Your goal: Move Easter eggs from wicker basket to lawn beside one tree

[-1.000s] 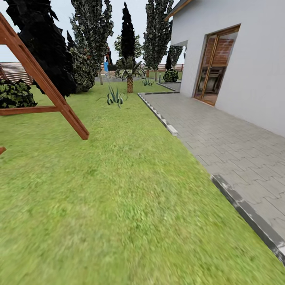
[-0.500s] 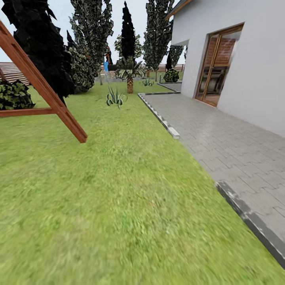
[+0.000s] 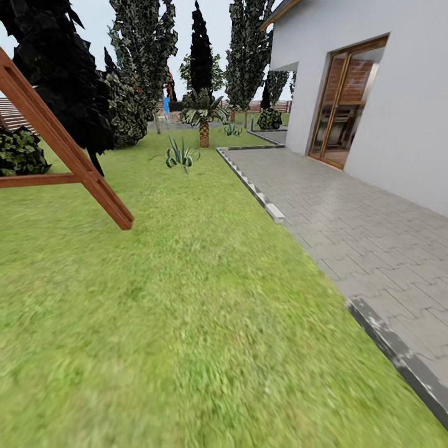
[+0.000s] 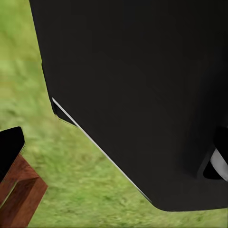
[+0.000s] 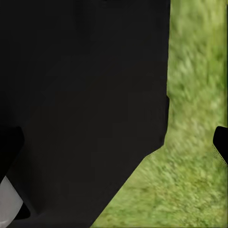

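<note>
Ahead: lawn (image 3: pixel 186 298), wooden playset leg (image 3: pixel 68 149) at left, paved path (image 3: pixel 348 218) w/ house (image 3: pixel 386 93) at right; finger state: can't tell.

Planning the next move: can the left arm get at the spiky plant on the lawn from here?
Probably not. The spiky plant stands far up the lawn, beyond the wooden playset leg; the robot would likely need to drive closer first.

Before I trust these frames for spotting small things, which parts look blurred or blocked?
Head view: the near lawn is smeared, while the wooden playset beam and the paved path stay crisp. Left wrist view: a black shape blocks most of the frame and the grass is soft. Right wrist view: the same, dark bulk with blurred grass.
</note>
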Robot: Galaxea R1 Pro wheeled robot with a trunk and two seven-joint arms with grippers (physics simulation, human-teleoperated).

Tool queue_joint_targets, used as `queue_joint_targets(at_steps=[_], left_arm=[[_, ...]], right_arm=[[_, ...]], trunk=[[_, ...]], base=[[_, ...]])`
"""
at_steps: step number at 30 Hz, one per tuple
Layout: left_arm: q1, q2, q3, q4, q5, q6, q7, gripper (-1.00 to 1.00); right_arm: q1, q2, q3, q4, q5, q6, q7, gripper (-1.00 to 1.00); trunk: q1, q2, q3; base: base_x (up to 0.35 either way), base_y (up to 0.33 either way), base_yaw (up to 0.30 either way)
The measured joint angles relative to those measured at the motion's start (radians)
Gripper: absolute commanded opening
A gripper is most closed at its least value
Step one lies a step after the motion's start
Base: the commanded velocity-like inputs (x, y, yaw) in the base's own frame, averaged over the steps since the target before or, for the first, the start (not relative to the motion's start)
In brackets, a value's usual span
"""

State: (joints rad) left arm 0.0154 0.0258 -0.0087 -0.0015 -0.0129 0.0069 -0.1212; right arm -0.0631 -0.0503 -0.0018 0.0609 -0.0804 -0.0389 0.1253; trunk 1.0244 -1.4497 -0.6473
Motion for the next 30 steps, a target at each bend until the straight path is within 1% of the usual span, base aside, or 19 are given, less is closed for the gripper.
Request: queue_joint_targets(at_steps=[6,21,30], left_arm=[[0.0,0.0,0.0,0.0,0.0,0.0,0.0,1.0],[0.0,0.0,0.0,0.0,0.0,0.0,0.0,1.0],[0.0,0.0,0.0,0.0,0.0,0.0,0.0,1.0]], right_arm=[[0.0,0.0,0.0,0.0,0.0,0.0,0.0,1.0],[0.0,0.001,0.0,0.0,0.0,0.0,0.0,1.0],[0.0,0.0,0.0,0.0,0.0,-0.001,0.0,1.0]], trunk=[[0.0,0.0,0.0],[0.0,0.0,0.0],[0.0,0.0,0.0]], base=[[0.34,0.0,0.046],[0.341,0.0,0.243],[0.341,0.0,0.036]])
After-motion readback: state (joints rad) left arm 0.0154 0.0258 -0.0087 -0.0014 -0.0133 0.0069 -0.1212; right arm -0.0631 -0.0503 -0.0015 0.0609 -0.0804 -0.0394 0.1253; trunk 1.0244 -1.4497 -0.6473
